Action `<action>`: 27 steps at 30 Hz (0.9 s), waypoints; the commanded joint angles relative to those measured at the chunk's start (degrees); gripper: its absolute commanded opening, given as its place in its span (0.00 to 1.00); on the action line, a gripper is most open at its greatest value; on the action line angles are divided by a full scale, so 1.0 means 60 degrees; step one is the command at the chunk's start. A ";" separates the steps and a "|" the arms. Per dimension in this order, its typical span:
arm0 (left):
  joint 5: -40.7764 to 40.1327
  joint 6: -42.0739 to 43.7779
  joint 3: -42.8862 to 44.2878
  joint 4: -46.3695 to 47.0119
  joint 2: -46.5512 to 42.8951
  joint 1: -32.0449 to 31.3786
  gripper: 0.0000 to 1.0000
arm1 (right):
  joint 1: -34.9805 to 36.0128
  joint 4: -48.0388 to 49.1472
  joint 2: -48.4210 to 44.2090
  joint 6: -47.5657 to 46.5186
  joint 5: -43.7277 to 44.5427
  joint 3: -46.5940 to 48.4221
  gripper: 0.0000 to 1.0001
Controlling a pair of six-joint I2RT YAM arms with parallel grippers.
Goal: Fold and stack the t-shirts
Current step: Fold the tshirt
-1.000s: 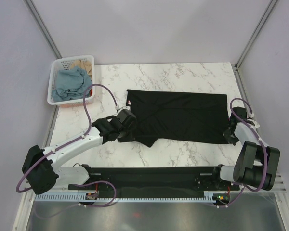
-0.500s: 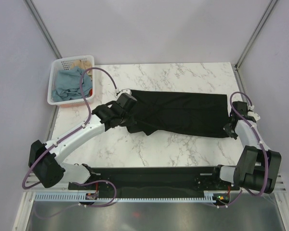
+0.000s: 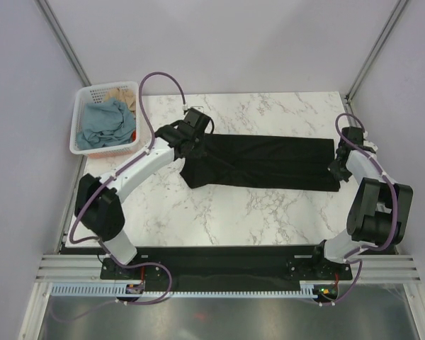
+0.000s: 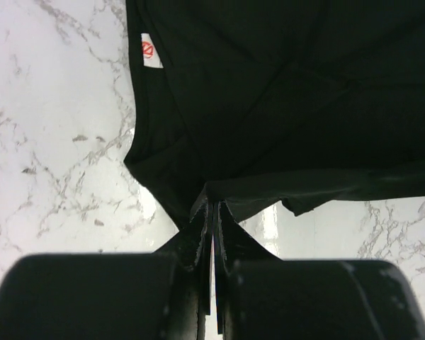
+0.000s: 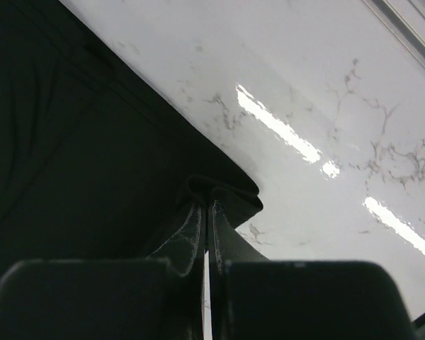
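A black t-shirt (image 3: 258,161) lies across the marble table as a long folded strip. My left gripper (image 3: 195,142) is shut on the black t-shirt's left end, lifting a fold of cloth (image 4: 297,188) over the layer below. Its neck label (image 4: 151,52) shows in the left wrist view. My right gripper (image 3: 338,166) is shut on the black t-shirt's right edge, with a bunched hem (image 5: 223,193) pinched between the fingers. A dusty blue t-shirt (image 3: 103,122) and a tan one (image 3: 122,95) sit crumpled in the basket.
The white slotted basket (image 3: 83,146) stands at the table's far left corner. Bare marble (image 3: 255,209) runs in front of the shirt and behind it. Purple cables loop above both arms. Grey walls close in the table on three sides.
Both grippers have carried the black t-shirt's near edge away from the arm bases, over the far part, narrowing it into a strip. The left arm has reached forward, away from its base.
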 commanded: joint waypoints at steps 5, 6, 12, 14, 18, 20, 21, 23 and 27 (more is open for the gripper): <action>0.1533 0.1485 0.1340 0.0474 0.1643 0.0668 0.02 | 0.0150 0.0373 0.1019 -0.0407 -0.0129 0.1408 0.00; 0.1738 0.1485 0.1385 0.0459 0.1848 0.0771 0.02 | 0.0136 0.0372 0.1138 -0.0422 -0.0114 0.1497 0.00; 0.2195 0.1573 0.1634 0.0401 0.2449 0.1269 0.02 | 0.0150 0.0328 0.1958 -0.0495 -0.0157 0.2069 0.00; 0.2209 0.1573 0.1780 0.0357 0.2625 0.1371 0.02 | 0.0165 0.0343 0.2192 -0.0452 -0.0216 0.2230 0.00; 0.2297 0.1441 0.2074 0.0254 0.2802 0.1504 0.02 | 0.0150 0.0314 0.2501 -0.0451 -0.0144 0.2435 0.00; 0.2224 0.1456 0.2264 0.0196 0.2933 0.1519 0.02 | 0.0165 0.0270 0.2603 -0.0451 -0.0099 0.2553 0.00; 0.2195 0.1470 0.2337 0.0094 0.2992 0.1533 0.02 | 0.0165 0.0284 0.2647 -0.0437 -0.0128 0.2582 0.00; 0.2107 0.1470 0.2513 -0.0009 0.3240 0.1577 0.02 | 0.0165 0.0270 0.2735 -0.0393 -0.0143 0.2670 0.00; 0.1931 0.1470 0.2733 -0.0156 0.3490 0.1665 0.02 | 0.0150 0.0255 0.2882 -0.0378 -0.0099 0.2787 0.00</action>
